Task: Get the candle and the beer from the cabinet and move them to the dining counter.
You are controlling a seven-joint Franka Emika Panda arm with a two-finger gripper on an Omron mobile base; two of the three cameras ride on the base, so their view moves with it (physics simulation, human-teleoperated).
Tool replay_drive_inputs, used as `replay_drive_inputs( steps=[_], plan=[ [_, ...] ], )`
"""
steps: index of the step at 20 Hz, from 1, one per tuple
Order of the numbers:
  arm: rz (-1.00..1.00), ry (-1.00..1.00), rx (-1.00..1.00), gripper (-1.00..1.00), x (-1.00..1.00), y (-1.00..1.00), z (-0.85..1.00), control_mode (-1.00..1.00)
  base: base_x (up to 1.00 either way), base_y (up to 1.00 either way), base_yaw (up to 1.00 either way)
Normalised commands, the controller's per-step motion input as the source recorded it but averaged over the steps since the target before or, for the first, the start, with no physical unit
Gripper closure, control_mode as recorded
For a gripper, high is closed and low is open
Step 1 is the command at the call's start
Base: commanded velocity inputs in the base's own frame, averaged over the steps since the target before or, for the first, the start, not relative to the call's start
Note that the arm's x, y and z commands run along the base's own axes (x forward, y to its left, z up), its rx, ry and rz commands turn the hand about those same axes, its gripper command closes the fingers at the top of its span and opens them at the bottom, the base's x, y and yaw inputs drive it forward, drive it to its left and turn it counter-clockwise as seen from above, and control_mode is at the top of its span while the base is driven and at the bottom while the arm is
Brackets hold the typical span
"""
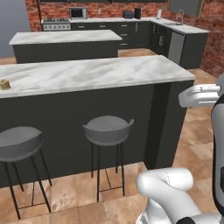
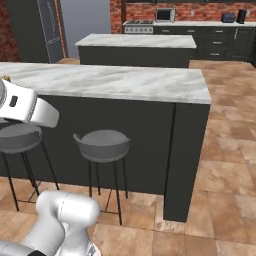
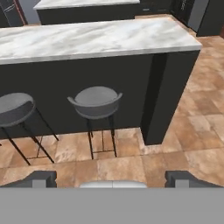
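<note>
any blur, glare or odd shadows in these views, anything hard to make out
Left base view: flat even light, no glare on the dining counter; the small tan object at its left edge is too tiny to identify. Right base view: far cabinets soft. Hand view: stool sharp, casting only a faint floor shadow.

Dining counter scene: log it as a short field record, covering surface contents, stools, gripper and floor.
dining counter: long marble top over a dark base
on the counter: one small tan object near the far left end, too small to identify
stools: two round grey stools in front
gripper: open, empty, facing the counter front
floor: brown tiles
</note>
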Motion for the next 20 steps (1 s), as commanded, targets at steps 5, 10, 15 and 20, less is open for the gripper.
replay_drive_inputs(
  steps=[5,10,15,20],
  plan=[
    [0.0,0.0,0.0,-1.0,0.0,0.0,0.0,1.0,0.0,-1.0,0.0],
    [0.0,0.0,0.0,-1.0,0.0,0.0,0.0,1.0,0.0,-1.0,0.0],
    [0.0,0.0,0.0,-1.0,0.0,0.0,0.0,1.0,0.01,-1.0,0.0],
    [0.0,0.0,0.0,-1.0,0.0,0.0,0.0,1.0,0.03,-1.0,0.0]
  ],
)
